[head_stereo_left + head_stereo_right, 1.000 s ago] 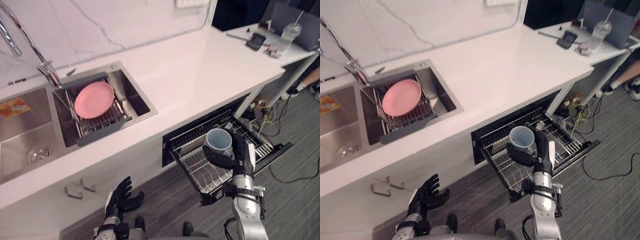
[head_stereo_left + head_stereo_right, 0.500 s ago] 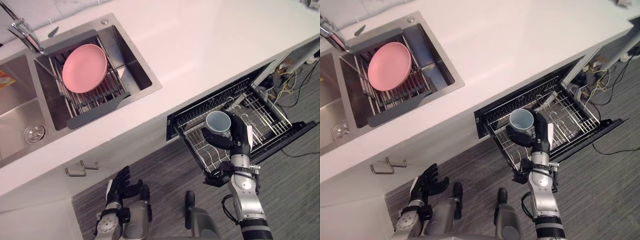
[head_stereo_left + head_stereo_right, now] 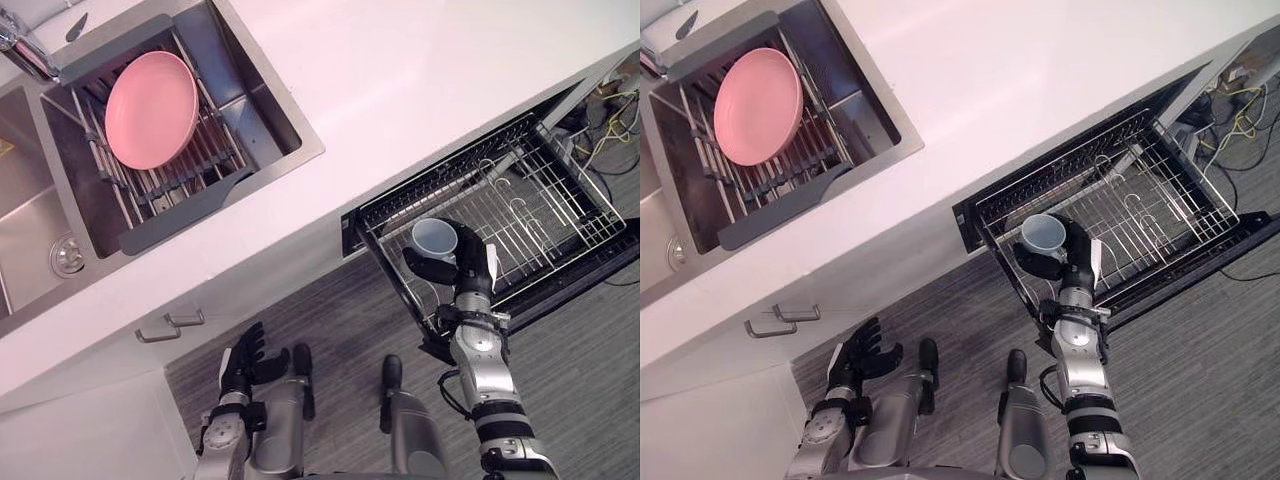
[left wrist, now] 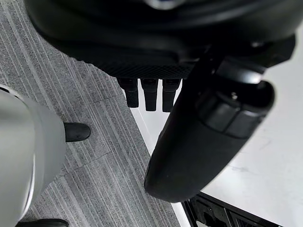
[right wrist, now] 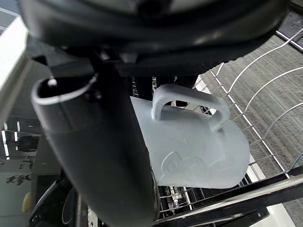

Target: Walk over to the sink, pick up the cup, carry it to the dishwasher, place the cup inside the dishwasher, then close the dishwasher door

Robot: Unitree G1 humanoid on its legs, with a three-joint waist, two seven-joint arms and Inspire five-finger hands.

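- A white bench (image 3: 430, 90) runs across the room above a grey striped carpet floor (image 3: 580, 390); a cabinet handle (image 3: 170, 328) shows on the front below it.
- A steel sink (image 3: 300, 150) is set into the bench. A dark drain rack (image 3: 175, 195) sits in it, and a pink plate (image 3: 150, 108) lies on the rack.
- Under the bench the dishwasher (image 3: 590, 275) stands open, with its wire rack (image 3: 540, 200) drawn out over the floor.
- The right hand (image 3: 470, 272) has its fingers and thumb clamped round the pale blue cup (image 3: 436, 240). It holds the cup over the near corner of the wire rack, handle toward the palm and mouth tilted up.
- The left hand (image 3: 243, 362) hangs low by the cabinet front, fingers loosely spread, holding nothing.
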